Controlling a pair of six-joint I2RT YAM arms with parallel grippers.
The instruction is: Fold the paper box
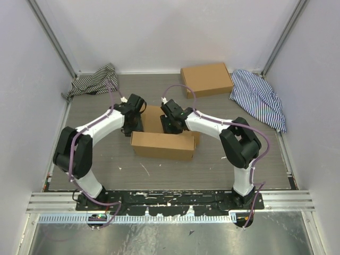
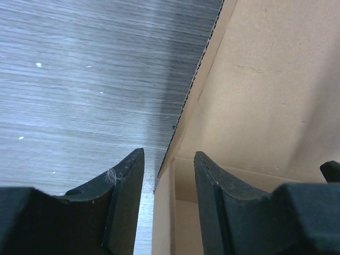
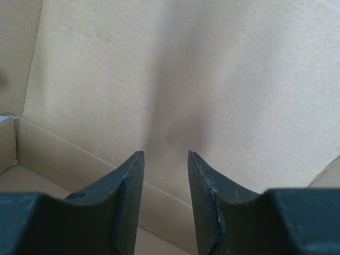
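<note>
**Paper box [image 1: 162,144].** It lies on the bench [image 1: 223,164] directly beneath and between my two hands, partly formed. The near long wall stands upright, facing my bases. The lid panel lies flat behind it, under both hands. My arms cover the far side, so I cannot tell how the far wall stands.

**Left hand [image 2: 169,154].** Open. It straddles the box's left-side edge. The outer finger [image 2: 125,180] hangs over bare bench and the inner finger [image 2: 218,186] over cardboard, with the corrugated cut edge running up between them. The gap is wider than the board, and I see no contact on either side.

**Right hand [image 3: 164,154].** Open, with nothing between the fingers. It points into the box interior, with a flat panel ahead of the fingertips and a crease line just below them.

**Step in hand, as judged.** The step appears to be raising the left side wall while the lid is held down.

**Recommendations:**
- Close the left hand only once the edge sits deep between the fingers, not at the tips.
- Turn the wall about its crease rather than pulling it, so the box does not slide.
- Press the right hand on the lid close to that crease to keep the near wall from falling back.

**Surroundings.** A closed cardboard box [image 1: 206,79] and a blue striped cloth [image 1: 260,98] lie well beyond my right hand. A grey striped cloth [image 1: 93,79] lies beyond my left. All are well apart from the work.
</note>
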